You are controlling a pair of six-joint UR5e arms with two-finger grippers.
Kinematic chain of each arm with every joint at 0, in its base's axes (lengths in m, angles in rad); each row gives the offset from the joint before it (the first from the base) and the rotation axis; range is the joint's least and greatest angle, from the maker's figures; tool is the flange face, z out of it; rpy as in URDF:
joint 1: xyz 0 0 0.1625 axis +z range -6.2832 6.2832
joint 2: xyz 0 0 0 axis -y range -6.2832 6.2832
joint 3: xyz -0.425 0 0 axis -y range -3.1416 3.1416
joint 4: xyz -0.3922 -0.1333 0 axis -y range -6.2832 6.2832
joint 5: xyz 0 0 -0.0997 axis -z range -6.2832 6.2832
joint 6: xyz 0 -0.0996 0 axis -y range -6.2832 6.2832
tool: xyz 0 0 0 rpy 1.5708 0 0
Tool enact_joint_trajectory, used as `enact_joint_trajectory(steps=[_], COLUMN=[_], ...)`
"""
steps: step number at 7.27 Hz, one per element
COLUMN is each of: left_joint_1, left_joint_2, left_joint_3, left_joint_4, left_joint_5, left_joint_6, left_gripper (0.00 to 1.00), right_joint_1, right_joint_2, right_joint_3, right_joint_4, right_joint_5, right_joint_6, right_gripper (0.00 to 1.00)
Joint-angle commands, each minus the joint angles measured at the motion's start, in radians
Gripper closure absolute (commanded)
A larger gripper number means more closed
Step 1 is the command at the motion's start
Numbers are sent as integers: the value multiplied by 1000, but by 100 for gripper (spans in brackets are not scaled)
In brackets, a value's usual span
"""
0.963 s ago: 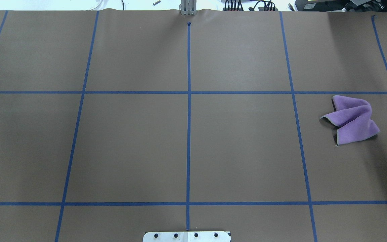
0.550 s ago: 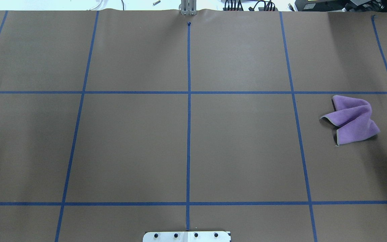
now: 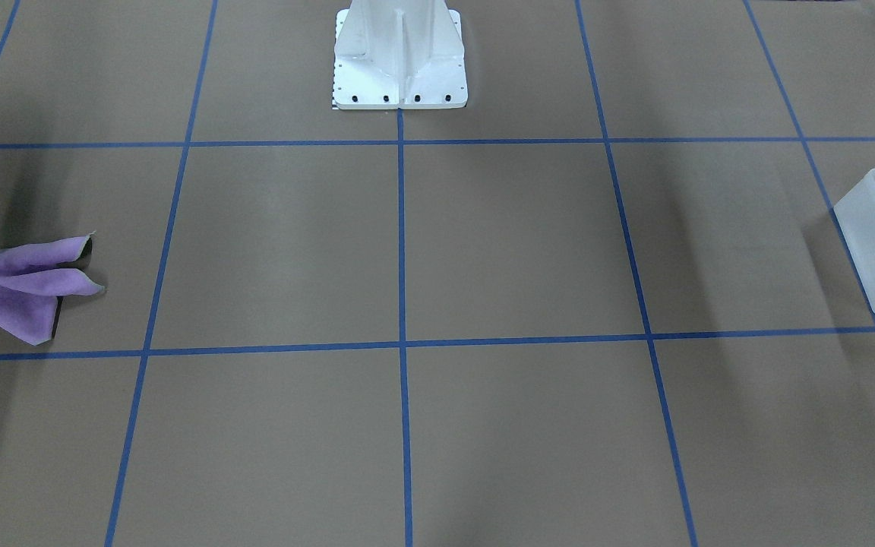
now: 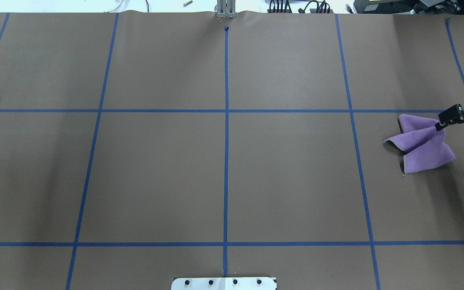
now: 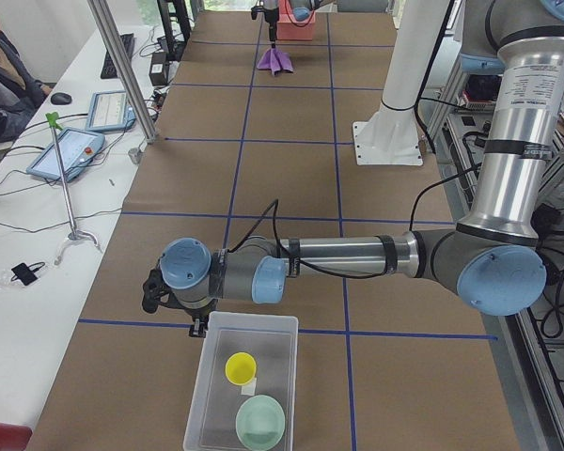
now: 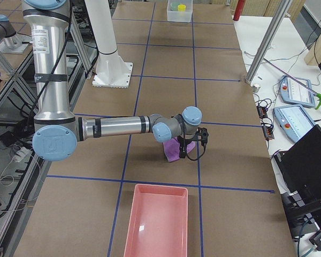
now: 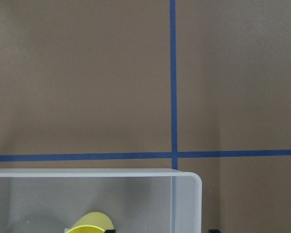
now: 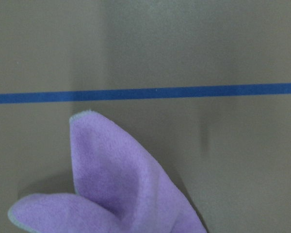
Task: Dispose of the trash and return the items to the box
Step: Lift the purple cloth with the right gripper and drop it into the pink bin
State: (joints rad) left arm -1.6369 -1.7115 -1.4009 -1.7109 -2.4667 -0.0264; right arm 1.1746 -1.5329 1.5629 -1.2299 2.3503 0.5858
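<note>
The box (image 5: 252, 318) was set at the left end edge of the tabletop, with a yellow cup (image 5: 240, 367) and a green bowl (image 5: 260, 422) contained in it. The left gripper (image 5: 174, 301) was held just beside its wall. The right gripper (image 6: 195, 144) was placed at a purple cloth (image 4: 421, 143) near the right end edge, where a pink tray (image 6: 158, 225) was laid. The left gripper was part open, the right gripper open

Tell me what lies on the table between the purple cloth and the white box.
Nothing: in the front-facing view, only bare taped table separates the cloth and the box.
</note>
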Motion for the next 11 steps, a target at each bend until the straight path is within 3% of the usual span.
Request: enact_joint_trajectory(steps=[1,2,3,4,7,8,10,11], left_joint_1=[3,5,5,5,5,6,14,15], left_joint_2=[21,41,56,58,64,64,65,66], left_joint_3=[-22,-58,-78,-82,-82,-84,-82,-82], left_joint_4=[-1,0,0,2,0,2,4,4], left_joint_5=[0,2,3,3,3,2,0,-1], left_joint_6=[-4,-6,-6,-6,-7,-7,-7,-9], left_gripper=[29,29,29,29,29,29,29,29], right_joint_1=[-19,-24,-30,-32,-29,27,155,228], right_joint_2=[17,17,17,17,28,23,-48,-97], right_joint_3=[-46,-49,-49,-49,-21,-12,101,141], right_joint_4=[72,72,70,72,58,55,17,-15], right_joint_5=[-3,-3,-3,0,32,46,114,119], right_joint_6=[49,48,67,97,100,100,75,-29], right_gripper=[0,1,38,99,100,100,100,100])
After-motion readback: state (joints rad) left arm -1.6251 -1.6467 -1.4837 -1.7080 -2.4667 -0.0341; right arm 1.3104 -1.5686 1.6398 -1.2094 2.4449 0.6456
